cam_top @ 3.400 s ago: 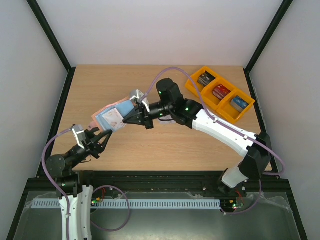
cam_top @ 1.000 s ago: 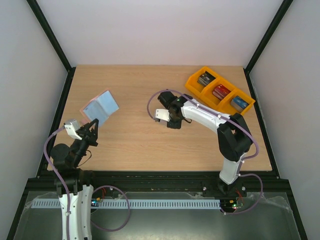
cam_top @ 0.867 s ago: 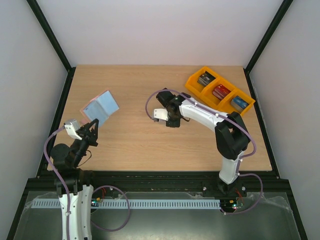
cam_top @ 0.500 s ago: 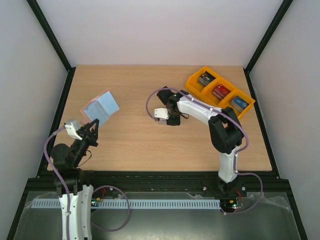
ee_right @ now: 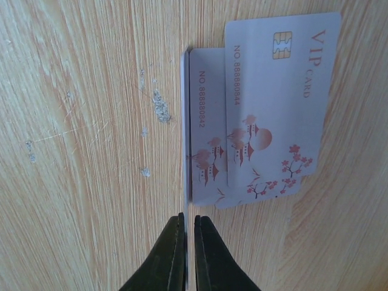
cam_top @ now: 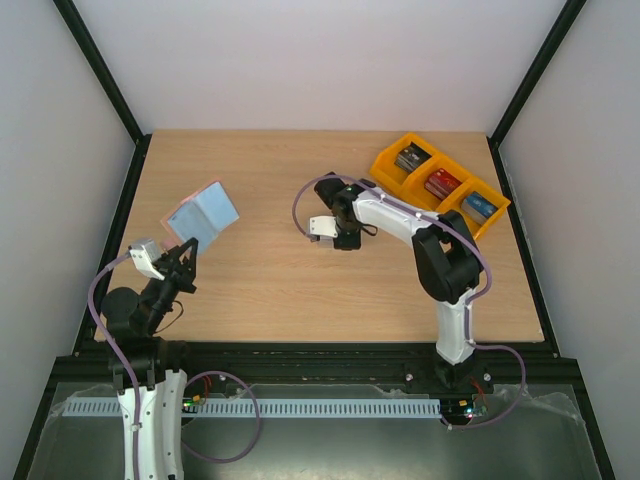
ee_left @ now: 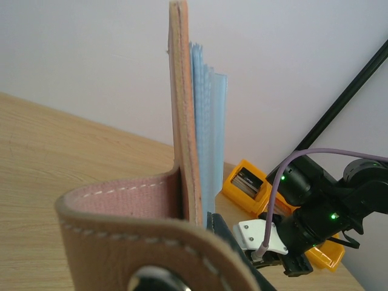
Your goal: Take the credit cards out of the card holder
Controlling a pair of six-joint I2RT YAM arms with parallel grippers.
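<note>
Two credit cards (ee_right: 267,103), one reading "VIP CARD", lay before our nearly closed right gripper (ee_right: 188,242); our left gripper (cam_top: 186,252) clamped the card holder (cam_top: 203,213).

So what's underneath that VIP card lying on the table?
A second card with the same pagoda print lies under the VIP card, shifted sideways. Only its side strip and bottom edge show; the rest is covered. Both lie on the table.

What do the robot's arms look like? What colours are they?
The left arm and right arm have white links with chunky black joints. A lilac cable loops along each. Tiny green lights glow on the right one. The right pincer has two slim black fingers and a white block behind. The left pincer is black too.
</note>
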